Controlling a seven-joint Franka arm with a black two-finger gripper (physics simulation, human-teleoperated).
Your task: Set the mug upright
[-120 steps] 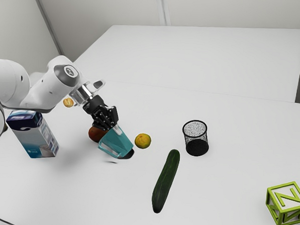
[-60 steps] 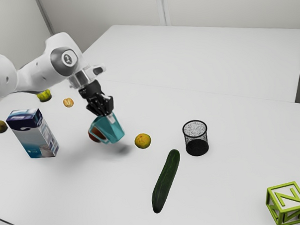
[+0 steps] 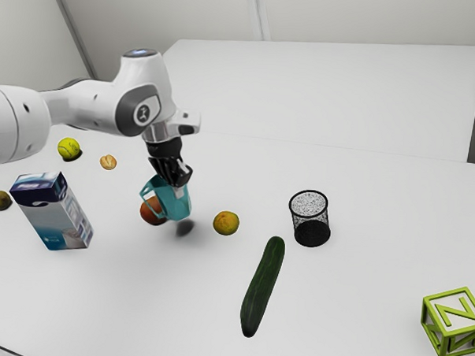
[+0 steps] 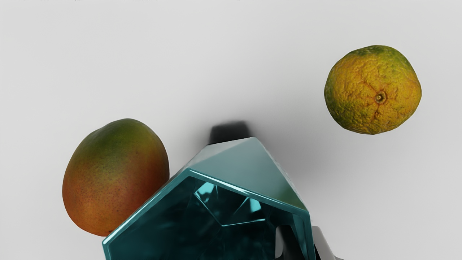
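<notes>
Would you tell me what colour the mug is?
The mug is teal, which shows best in the wrist view.

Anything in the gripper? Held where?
Yes: the gripper has the teal mug by its side wall at the rim, one finger inside, one outside.

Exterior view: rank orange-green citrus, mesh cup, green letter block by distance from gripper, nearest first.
1. Orange-green citrus: toward the exterior view's right of the gripper.
2. Mesh cup: farther to the exterior view's right.
3. Green letter block: by the exterior view's right edge.
</notes>
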